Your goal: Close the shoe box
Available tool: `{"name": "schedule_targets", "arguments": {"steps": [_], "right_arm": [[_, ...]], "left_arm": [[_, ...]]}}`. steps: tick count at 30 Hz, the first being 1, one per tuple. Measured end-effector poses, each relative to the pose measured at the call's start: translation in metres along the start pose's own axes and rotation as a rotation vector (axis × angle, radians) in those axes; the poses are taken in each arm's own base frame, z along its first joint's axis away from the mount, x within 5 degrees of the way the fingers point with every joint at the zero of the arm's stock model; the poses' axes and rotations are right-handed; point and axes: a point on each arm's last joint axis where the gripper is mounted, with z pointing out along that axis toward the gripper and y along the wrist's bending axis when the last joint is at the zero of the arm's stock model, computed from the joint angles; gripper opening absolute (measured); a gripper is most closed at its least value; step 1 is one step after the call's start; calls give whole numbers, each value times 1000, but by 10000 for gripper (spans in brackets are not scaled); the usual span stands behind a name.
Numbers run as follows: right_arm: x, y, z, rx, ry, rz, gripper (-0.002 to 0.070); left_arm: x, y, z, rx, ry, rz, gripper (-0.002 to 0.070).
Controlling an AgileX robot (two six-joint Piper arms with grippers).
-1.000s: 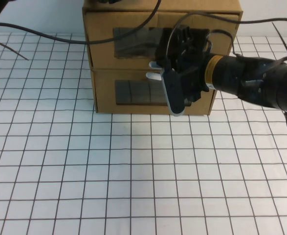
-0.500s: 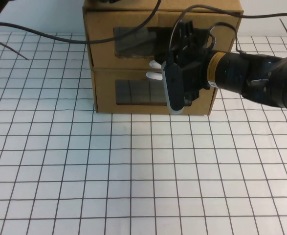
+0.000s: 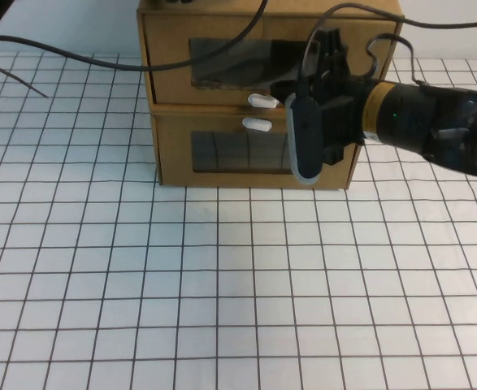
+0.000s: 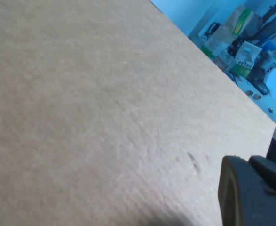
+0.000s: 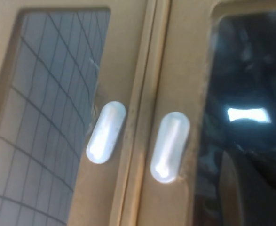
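Two brown cardboard boxes are stacked at the back of the table. The upper one is the shoe box (image 3: 222,36), with a clear window (image 3: 230,61) and a white pull tab (image 3: 262,101) just below it. Its drawer front sits about level with the box frame. My right gripper (image 3: 303,142) is against the fronts of the boxes, just right of the tabs. The right wrist view shows the shoe box's tab (image 5: 169,146) beside its dark window (image 5: 250,70). My left gripper (image 4: 250,197) rests over the cardboard top of the box (image 4: 105,103).
The lower box (image 3: 222,162) has its white tab (image 3: 257,124) above its window (image 3: 238,152); both also show in the right wrist view, tab (image 5: 106,132) and window (image 5: 48,108). Black cables (image 3: 75,58) trail across the back left. The gridded table (image 3: 222,284) stretches in front.
My right gripper has shifted right along the box fronts, uncovering both white tabs. The shoe box's drawer front has gone back in, towards the frame.
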Motion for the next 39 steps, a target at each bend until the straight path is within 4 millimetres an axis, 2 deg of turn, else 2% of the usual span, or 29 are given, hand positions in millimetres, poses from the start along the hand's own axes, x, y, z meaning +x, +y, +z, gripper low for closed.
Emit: {"name": "schedule_targets", "arguments": {"steps": [3,6,9,12,17,21,25,30,35,39], "right_arm": [[-9,0,-22,3,-17,35,-13],[-20,-6,-47,30,-46,160,-13],[-30,-26,-76,92,-68,366,-13],[-35,-50,-103,168,-50,575,-13],[-28,-89,-144,341,108,809,-13],[-8,-106,-172,482,391,959,-13],[3,-99,-195,530,604,1123,-13],[-11,-97,-220,550,497,1364,-13],[-26,-79,-240,520,412,1547,-13],[-37,-53,-267,515,388,1599,-13]], "left_arm": [[-1,-1,-1,-1,8,18,-2],[-5,-6,-4,-10,29,57,-2],[-14,-15,-13,-59,35,119,-2],[-27,-31,-32,-149,25,189,-2],[-43,-60,-71,-334,15,291,-2],[-47,-78,-100,-469,50,330,-2],[-44,-95,-124,-561,109,332,-2],[-45,-124,-149,-570,85,318,-2],[-45,-174,-182,-556,-6,368,-2],[-39,-220,-215,-537,-86,422,-3]]}}
